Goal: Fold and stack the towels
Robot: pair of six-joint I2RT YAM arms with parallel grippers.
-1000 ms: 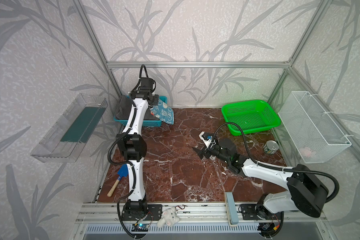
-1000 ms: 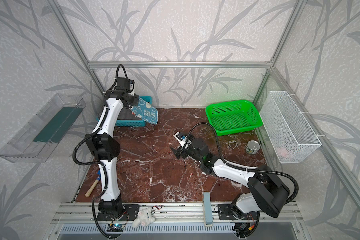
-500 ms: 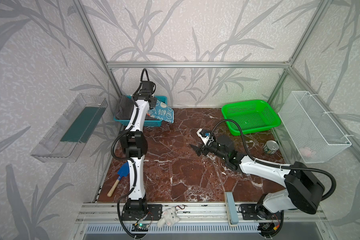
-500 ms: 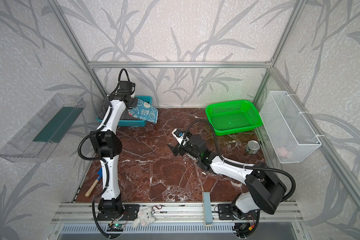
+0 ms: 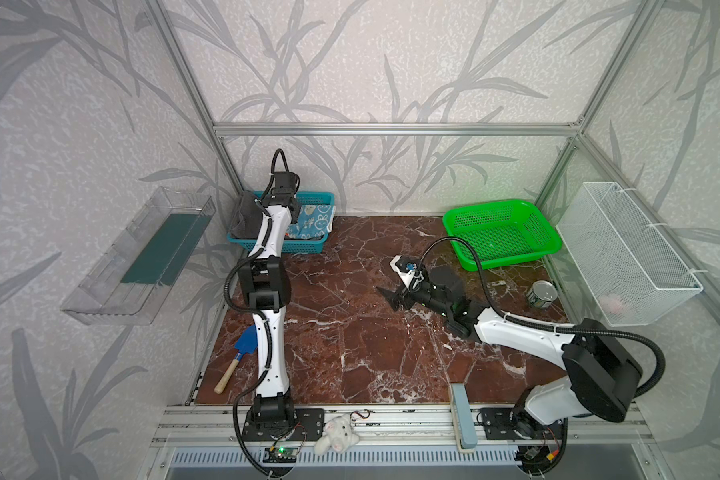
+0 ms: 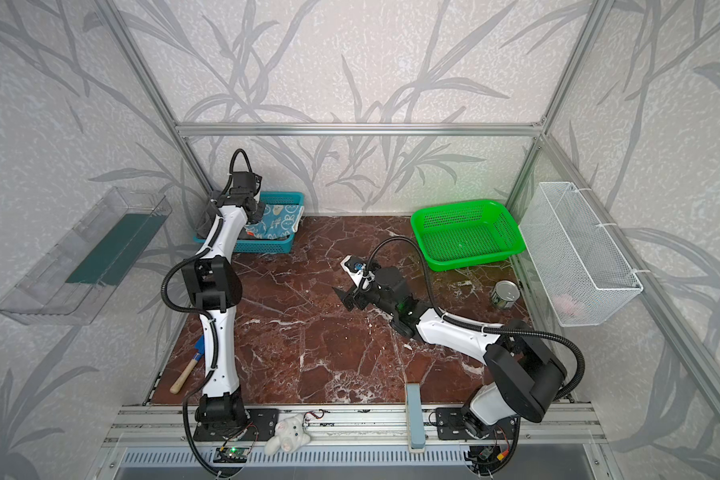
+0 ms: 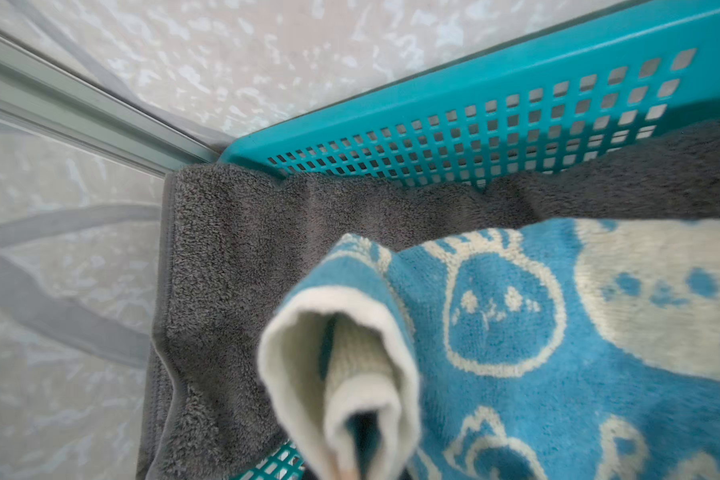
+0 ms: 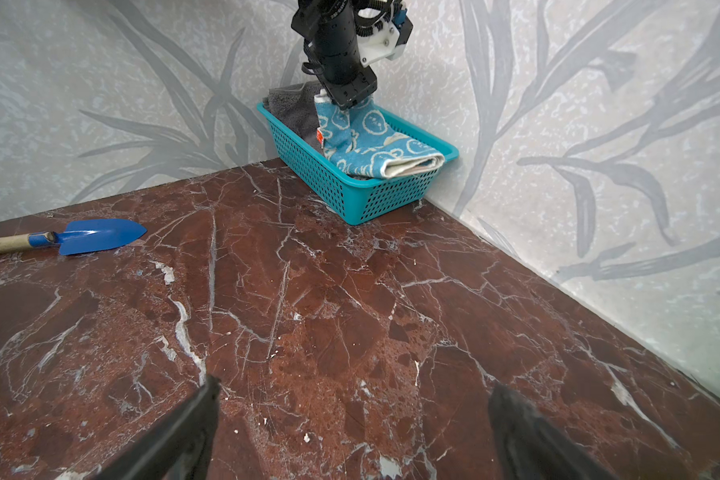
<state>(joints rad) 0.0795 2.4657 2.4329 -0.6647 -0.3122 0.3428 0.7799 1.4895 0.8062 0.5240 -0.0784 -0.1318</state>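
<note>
Marble, dark red with white veins, makes the smooth tabletop (image 5: 350, 340). At its far left corner, close to the wall, stands a teal basket (image 5: 308, 246) of plastic with a grid of small square holes. Inside it lies a dark grey towel (image 7: 242, 249) of thick looped terry, and one side of it hangs over the basket rim. On top lies the teal towel (image 8: 375, 137) with white bunny faces and a cream underside; its rolled end rests on the rim.

The left tool (image 8: 336, 103) is pressed together on a corner of the teal towel and holds this corner above the basket, so the cloth rises in a steep fold. In both top views the left arm covers part of the basket and the tool itself.

The right tool (image 8: 356, 385) is spread wide, grips nothing and hangs above the middle of the tabletop, well apart from the basket.

Near the left edge lies a blue trowel (image 8: 96, 237) with a wooden handle. At the far right are a green perforated basket (image 5: 512, 255), a tin can (image 5: 542, 294) and a white wire basket (image 5: 624, 257) on the wall.
</note>
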